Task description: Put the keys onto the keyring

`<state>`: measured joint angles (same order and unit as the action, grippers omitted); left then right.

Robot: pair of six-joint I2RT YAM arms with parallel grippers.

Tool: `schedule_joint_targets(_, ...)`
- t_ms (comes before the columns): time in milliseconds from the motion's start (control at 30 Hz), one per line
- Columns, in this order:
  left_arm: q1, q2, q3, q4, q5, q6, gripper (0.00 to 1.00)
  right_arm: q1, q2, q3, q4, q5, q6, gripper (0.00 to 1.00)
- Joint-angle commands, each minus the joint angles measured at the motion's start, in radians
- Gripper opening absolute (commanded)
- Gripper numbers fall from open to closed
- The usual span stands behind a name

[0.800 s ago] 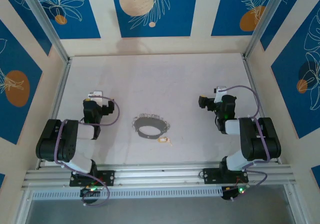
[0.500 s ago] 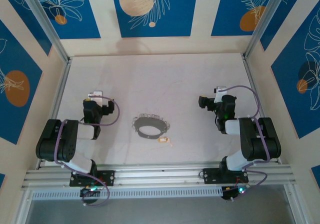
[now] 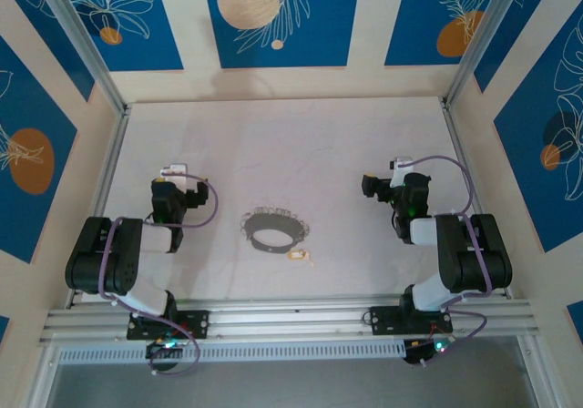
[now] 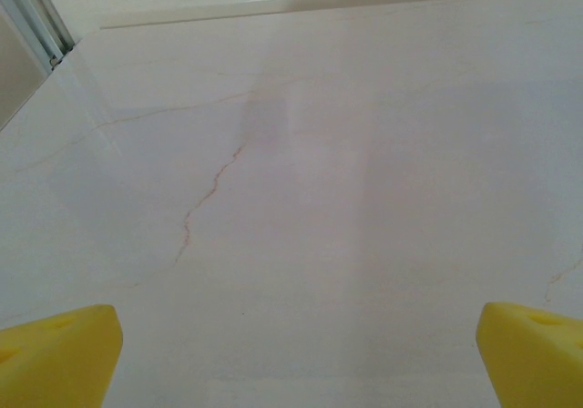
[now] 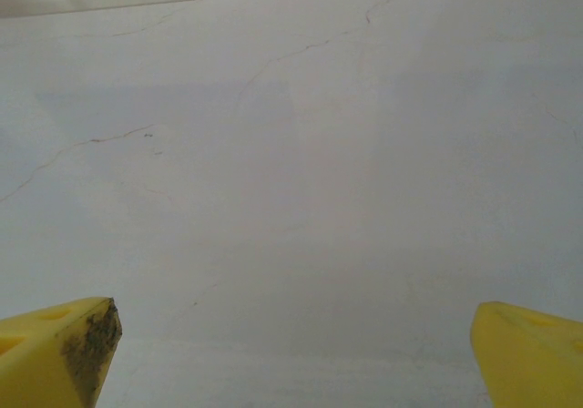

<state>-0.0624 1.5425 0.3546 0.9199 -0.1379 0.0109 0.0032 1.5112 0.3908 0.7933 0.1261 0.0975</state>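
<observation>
Keys are seen lying on the table, just beside the near right edge of the keyring, which is laid flat near the middle. The left gripper and right gripper are held wide open over bare tabletop, well apart from both. Nothing is gripped by either.

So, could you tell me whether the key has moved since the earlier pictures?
No. The key sits at the same spot, equally far from the near rail and beside the keyring.
</observation>
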Motion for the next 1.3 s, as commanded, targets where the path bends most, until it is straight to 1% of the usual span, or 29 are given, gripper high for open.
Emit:
schedule_joint_targets(0, -0.008, 0.016, 0.020, 0.011, 0.021, 0.018, 1.00, -0.002, 0.014, 0.024, 0.019, -0.017, 0.012, 0.99)
schedule_joint_targets(133, -0.012, 0.012, 0.013, 0.023, 0.088, 0.048, 1.00, -0.003, 0.004, 0.020, 0.025, -0.015, 0.013, 0.99)
schedule_joint_targets(167, -0.015, 0.007, -0.001, 0.046, 0.085, 0.052, 1.00, -0.001, -0.011, 0.026, 0.002, 0.001, 0.018, 0.99)
schedule_joint_targets(233, -0.019, -0.015, -0.024, 0.077, 0.045, 0.041, 1.00, 0.003, -0.067, 0.058, -0.102, 0.043, 0.031, 0.99)
schedule_joint_targets(267, -0.020, -0.033, -0.024, 0.061, 0.025, 0.035, 1.00, 0.000, -0.095, 0.088, -0.180, 0.056, 0.042, 0.99)
schedule_joint_targets(333, -0.027, -0.073, -0.002, -0.013, 0.009, 0.039, 0.99, -0.004, -0.142, 0.133, -0.299, 0.041, 0.054, 0.99)
schedule_joint_targets(400, -0.036, -0.129, 0.035, -0.134, -0.010, 0.045, 0.99, -0.009, -0.193, 0.163, -0.378, 0.034, 0.086, 0.99)
schedule_joint_targets(433, -0.038, -0.150, 0.054, -0.181, -0.017, 0.046, 0.99, -0.016, -0.217, 0.176, -0.414, 0.041, 0.135, 0.99)
schedule_joint_targets(500, -0.042, -0.194, 0.093, -0.275, -0.035, 0.045, 0.99, -0.057, -0.261, 0.222, -0.524, 0.046, 0.313, 0.99)
schedule_joint_targets(533, -0.042, -0.216, 0.105, -0.306, -0.047, 0.036, 0.99, -0.079, -0.272, 0.246, -0.581, 0.028, 0.373, 0.99)
schedule_joint_targets(600, -0.045, -0.264, 0.149, -0.390, -0.053, -0.015, 0.98, -0.110, -0.284, 0.285, -0.641, -0.063, 0.426, 0.99)
schedule_joint_targets(700, -0.056, -0.306, 0.239, -0.563, -0.018, -0.115, 0.96, -0.094, -0.303, 0.321, -0.709, -0.175, 0.431, 0.99)
schedule_joint_targets(733, -0.062, -0.313, 0.267, -0.619, 0.001, -0.146, 0.95, -0.080, -0.308, 0.331, -0.734, -0.203, 0.433, 1.00)
schedule_joint_targets(800, -0.084, -0.327, 0.317, -0.730, 0.050, -0.220, 0.92, -0.032, -0.309, 0.361, -0.810, -0.261, 0.416, 0.92)
schedule_joint_targets(900, -0.127, -0.338, 0.351, -0.835, 0.121, -0.300, 0.89, 0.069, -0.297, 0.395, -0.919, -0.304, 0.407, 0.81)
schedule_joint_targets(1000, -0.179, -0.331, 0.368, -0.909, 0.186, -0.379, 0.84, 0.191, -0.280, 0.404, -1.000, -0.309, 0.413, 0.74)
schedule_joint_targets(1033, -0.197, -0.329, 0.372, -0.936, 0.202, -0.392, 0.83, 0.227, -0.277, 0.404, -1.018, -0.302, 0.421, 0.73)
schedule_joint_targets(1133, -0.267, -0.334, 0.371, -1.005, 0.221, -0.432, 0.83, 0.327, -0.258, 0.394, -1.062, -0.307, 0.451, 0.66)
schedule_joint_targets(1200, -0.326, -0.341, 0.352, -1.023, 0.235, -0.463, 0.82, 0.385, -0.237, 0.384, -1.079, -0.320, 0.472, 0.60)
schedule_joint_targets(1267, -0.388, -0.344, 0.334, -1.040, 0.214, -0.490, 0.81, 0.432, -0.211, 0.374, -1.082, -0.316, 0.495, 0.56)
